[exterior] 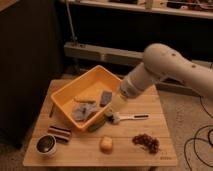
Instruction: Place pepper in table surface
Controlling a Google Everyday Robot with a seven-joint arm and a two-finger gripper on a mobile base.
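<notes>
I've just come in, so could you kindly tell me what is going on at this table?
A robot arm reaches in from the right. Its gripper hangs with jaws open over the right rim of the yellow bin. The green pepper seems to lie on the table surface against the bin's front corner, and nothing is holding it.

Yellow bin (82,85) holding grey pieces (82,112)
A dark bowl (46,144), orange fruit (106,144) and reddish cluster (145,141) are lying in front of it.
</notes>
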